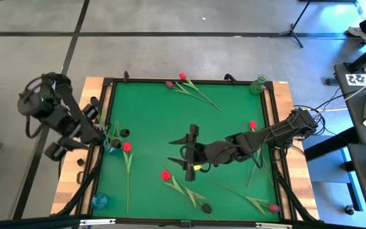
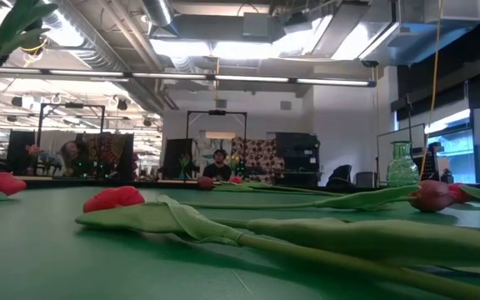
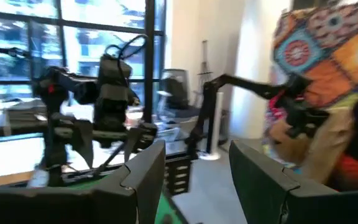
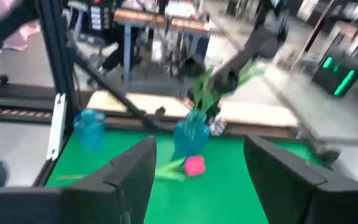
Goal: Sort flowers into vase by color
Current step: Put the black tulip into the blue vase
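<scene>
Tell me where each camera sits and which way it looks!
High view: above the table, looking straight down at the green mat; both arms show, the right gripper mid-table.
Low view: at table height, looking level past a red tulip into the room; no arm shows.
Left wrist view: on the left arm, looking over the left gripper into the room.
Right wrist view: on the right arm, looking past its fingers at a blue vase.
The high and right wrist views share that blue vase.
</scene>
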Action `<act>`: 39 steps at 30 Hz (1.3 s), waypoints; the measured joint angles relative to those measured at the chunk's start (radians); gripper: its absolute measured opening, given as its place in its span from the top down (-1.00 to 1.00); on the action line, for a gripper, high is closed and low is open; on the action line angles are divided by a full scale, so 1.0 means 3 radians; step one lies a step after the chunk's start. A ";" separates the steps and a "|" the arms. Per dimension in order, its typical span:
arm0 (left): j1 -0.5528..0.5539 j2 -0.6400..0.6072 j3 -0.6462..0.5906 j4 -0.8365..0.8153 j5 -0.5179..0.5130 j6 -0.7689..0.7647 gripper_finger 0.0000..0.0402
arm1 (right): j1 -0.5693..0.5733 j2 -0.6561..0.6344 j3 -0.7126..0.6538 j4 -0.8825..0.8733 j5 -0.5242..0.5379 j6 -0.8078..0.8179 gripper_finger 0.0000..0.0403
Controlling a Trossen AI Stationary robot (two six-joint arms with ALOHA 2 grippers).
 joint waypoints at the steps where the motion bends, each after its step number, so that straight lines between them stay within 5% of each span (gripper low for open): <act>1: 0.0000 0.0057 0.0000 0.0004 -0.0059 0.0030 0.13 | 0.0001 0.0000 0.0000 -0.0087 -0.0001 0.0093 -0.20; 8: 0.0065 0.0391 0.0000 0.0108 -0.0038 0.0053 0.13 | 0.0110 0.0008 -0.0209 -0.0350 0.0006 0.0585 -0.20; 12: 0.0391 0.0760 0.0001 0.0397 0.0320 0.0199 0.15 | 0.0207 0.0008 -0.0298 -0.0328 0.0149 0.0662 -0.20; 21: 0.1888 0.1266 0.0000 0.0825 0.1756 0.0278 0.29 | 0.0425 0.0007 -0.0320 -0.0396 0.0458 0.0692 -0.20; 28: 0.2995 0.1228 0.0001 0.0845 0.1946 0.0324 0.33 | 0.0600 0.0006 -0.0320 -0.0855 0.0719 0.1188 -0.20; 32: 0.3254 0.1208 0.0001 0.0624 0.1924 0.0311 0.33 | 0.0613 0.0020 -0.0320 -0.1220 0.0485 0.1838 -0.20; 39: 0.3045 0.0954 0.0001 0.0373 0.1844 0.0426 0.33 | 0.0716 0.0465 -0.0317 -0.1642 -0.0781 0.3264 -0.20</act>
